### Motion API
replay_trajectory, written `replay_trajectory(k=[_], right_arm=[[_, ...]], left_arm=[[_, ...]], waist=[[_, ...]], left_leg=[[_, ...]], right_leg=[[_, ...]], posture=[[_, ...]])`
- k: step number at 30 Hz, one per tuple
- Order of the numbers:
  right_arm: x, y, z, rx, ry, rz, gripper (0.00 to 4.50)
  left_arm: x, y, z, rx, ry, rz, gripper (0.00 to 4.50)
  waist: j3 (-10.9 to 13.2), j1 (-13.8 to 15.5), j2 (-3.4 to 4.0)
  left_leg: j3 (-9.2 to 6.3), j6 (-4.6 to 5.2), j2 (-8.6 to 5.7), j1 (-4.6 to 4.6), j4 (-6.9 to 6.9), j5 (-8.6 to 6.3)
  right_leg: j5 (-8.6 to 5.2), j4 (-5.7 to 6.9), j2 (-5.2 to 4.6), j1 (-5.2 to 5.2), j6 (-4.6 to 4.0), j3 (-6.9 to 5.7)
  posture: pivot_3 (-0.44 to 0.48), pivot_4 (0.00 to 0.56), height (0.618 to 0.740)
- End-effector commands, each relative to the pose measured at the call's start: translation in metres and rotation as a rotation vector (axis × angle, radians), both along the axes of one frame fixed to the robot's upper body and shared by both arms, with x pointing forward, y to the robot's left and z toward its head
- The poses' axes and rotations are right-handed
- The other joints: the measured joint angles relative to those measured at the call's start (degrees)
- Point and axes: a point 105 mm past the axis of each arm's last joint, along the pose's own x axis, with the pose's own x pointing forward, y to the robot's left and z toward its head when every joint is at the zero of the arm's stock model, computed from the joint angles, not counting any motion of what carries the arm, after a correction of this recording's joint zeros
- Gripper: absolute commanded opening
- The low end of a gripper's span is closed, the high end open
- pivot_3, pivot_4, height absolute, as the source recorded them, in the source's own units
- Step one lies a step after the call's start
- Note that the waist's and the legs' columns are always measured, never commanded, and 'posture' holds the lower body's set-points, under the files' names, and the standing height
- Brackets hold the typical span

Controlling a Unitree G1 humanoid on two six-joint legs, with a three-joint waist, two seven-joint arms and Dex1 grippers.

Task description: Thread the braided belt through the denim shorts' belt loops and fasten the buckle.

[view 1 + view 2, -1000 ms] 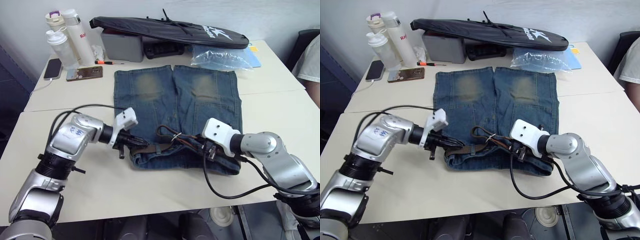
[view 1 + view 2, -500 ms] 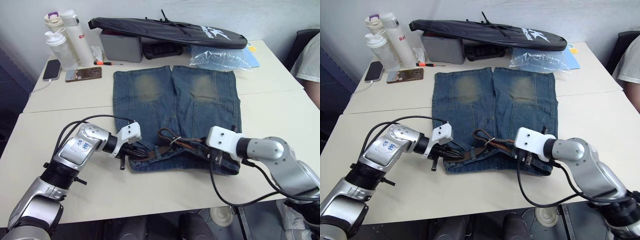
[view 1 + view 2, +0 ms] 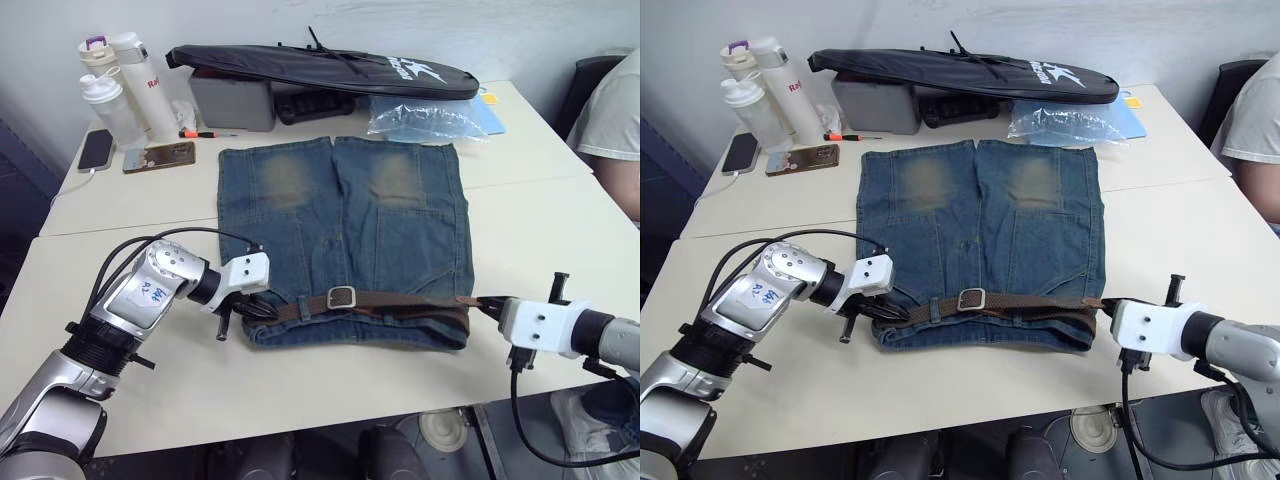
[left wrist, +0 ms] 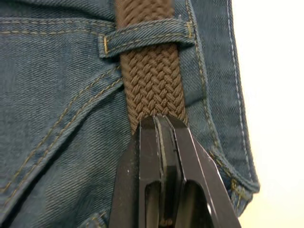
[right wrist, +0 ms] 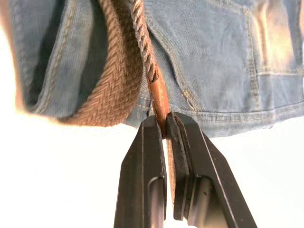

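Since the earlier frame, the right gripper (image 5: 165, 124) had drawn away rightward past the shorts' right edge, and the braided belt (image 3: 400, 300), formerly looped and slack, lay pulled straight along the waistband. That gripper was clamped on the belt's reddish leather tip (image 5: 158, 95). The left gripper (image 4: 160, 124) was closed at the belt's other end, apparently pinching the braid, just beyond one of the belt loops (image 4: 142, 39). The buckle (image 3: 341, 296) sat near mid-waistband. The denim shorts (image 3: 340, 210) lay flat on the table (image 3: 540, 200), waistband near, legs far. Beyond them rested a black bag (image 3: 320, 68) and bottles (image 3: 110, 85).
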Motion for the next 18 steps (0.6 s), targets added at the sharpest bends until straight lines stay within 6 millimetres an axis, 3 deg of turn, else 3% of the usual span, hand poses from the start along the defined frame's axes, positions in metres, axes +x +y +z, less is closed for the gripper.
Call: replay_trajectory(k=[1,5,10,16,17,18], right_arm=[[-0.001,-0.016,-0.001,-0.05,-0.057,-0.026,0.0],[0.002,-0.026,-0.016,-0.092,-0.077,-0.044,0.0],[0.007,-0.024,-0.022,-0.075,-0.092,-0.038,0.0],[0.008,-0.021,-0.006,0.06,-0.099,-0.044,0.0],[0.006,-0.022,-0.004,0.064,-0.088,-0.038,0.84],[0.005,-0.022,-0.001,0.073,-0.082,-0.033,1.16]], left_arm=[[-0.003,0.031,-0.028,0.137,0.077,0.084,0.09],[-0.002,0.032,-0.027,0.135,0.074,0.077,0.09],[-0.001,0.03,-0.025,0.118,0.076,0.074,0.09],[-0.014,0.029,-0.018,0.05,0.105,0.013,0.09],[-0.016,0.027,-0.015,0.024,0.113,0.009,0.0],[-0.017,0.026,-0.012,0.007,0.114,0.005,0.0]], waist=[[0.0,-0.08,-0.01],[0.0,-0.08,-0.01],[-0.02,-0.1,-0.02],[-0.05,-0.35,0.03],[-0.05,-0.43,0.03],[-0.04,-0.48,0.01]], left_leg=[[0.03,-0.02,0.02,0.04,0.0,-0.02],[0.18,0.0,0.07,0.12,0.0,-0.08],[0.38,0.08,0.12,0.19,0.04,-0.17],[0.54,0.1,0.24,0.21,0.08,-0.29],[0.58,0.1,0.28,0.23,0.08,-0.32],[0.63,0.08,0.34,0.24,0.09,-0.36]], right_leg=[[-0.01,0.04,0.01,0.0,-0.03,0.04],[-0.02,0.06,0.04,-0.01,-0.04,0.27],[-0.02,0.07,0.07,-0.02,-0.04,0.92],[-0.02,0.07,0.09,-0.06,-0.04,1.13],[-0.02,0.07,0.09,-0.07,-0.04,1.15],[-0.02,0.06,0.1,-0.07,-0.04,1.16]], posture=[[0.0,0.15,0.74],[0.0,0.15,0.74],[0.0,0.15,0.74],[0.0,0.15,0.74],[0.0,0.15,0.74],[0.0,0.15,0.74]])
